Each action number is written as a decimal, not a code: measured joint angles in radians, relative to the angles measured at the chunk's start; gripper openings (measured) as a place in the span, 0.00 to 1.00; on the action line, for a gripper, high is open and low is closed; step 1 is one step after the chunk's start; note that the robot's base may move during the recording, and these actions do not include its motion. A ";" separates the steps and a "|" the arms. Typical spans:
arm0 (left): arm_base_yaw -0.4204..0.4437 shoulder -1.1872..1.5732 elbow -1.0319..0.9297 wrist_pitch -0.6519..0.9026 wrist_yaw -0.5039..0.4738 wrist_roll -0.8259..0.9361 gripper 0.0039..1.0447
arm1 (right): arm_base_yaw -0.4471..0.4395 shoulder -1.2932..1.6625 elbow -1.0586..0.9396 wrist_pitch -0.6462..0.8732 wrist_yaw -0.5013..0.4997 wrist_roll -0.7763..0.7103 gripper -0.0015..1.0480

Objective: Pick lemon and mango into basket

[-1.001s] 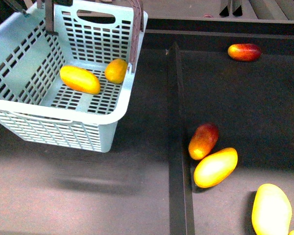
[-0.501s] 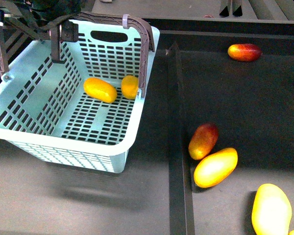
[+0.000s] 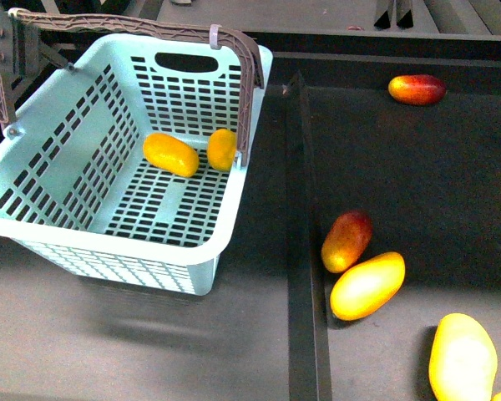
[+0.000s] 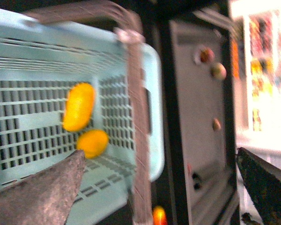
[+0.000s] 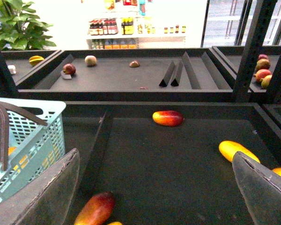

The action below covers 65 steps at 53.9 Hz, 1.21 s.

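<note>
both pincers show parted jaws with nothing between them.

front view: neither arm is clearly seen. the basket [image 3: 42, 217] sits at nine to ten o'clock, its brown handles [image 3: 246, 92] raised. the mango [image 3: 171, 154] lies on the slotted floor with the lemon [image 3: 222, 149] near it at its three o'clock, against the far wall. outside, a blushed mango [image 3: 346, 241] touches a plain yellow mango [image 3: 367, 286] at five o'clock, another blushed one [image 3: 417, 88] rests at one o'clock, and a pale mango [image 3: 462, 359] sits at the lower right corner.

left wrist view: the left gripper [image 4: 159, 176] hangs spread above the basket [image 4: 154, 136]; mango [image 4: 78, 107] and lemon [image 4: 92, 143] are inside. blurred.

right wrist view: the right gripper [image 5: 154, 187] is spread over the dark tray [image 5: 178, 164]; the basket [image 5: 47, 136] shows at its edge.

both fruits look placed, so the task seems done. risk: an arm snagging a raised handle could tip the basket and spill the fruit.

no writing is legible; distant shelf labels are too small.
</note>
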 joint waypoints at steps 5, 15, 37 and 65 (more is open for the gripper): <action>0.015 -0.074 -0.203 0.531 0.178 0.454 0.76 | 0.000 0.000 0.000 0.000 0.000 0.000 0.92; 0.125 -0.237 -0.551 1.003 0.272 1.359 0.44 | 0.000 0.000 0.000 0.000 0.002 0.000 0.92; 0.305 -0.614 -0.924 0.986 0.450 1.672 0.03 | 0.000 0.000 0.000 0.000 0.000 0.000 0.92; 0.430 -0.932 -1.069 0.812 0.575 1.678 0.03 | 0.000 0.000 0.000 0.000 0.001 0.000 0.92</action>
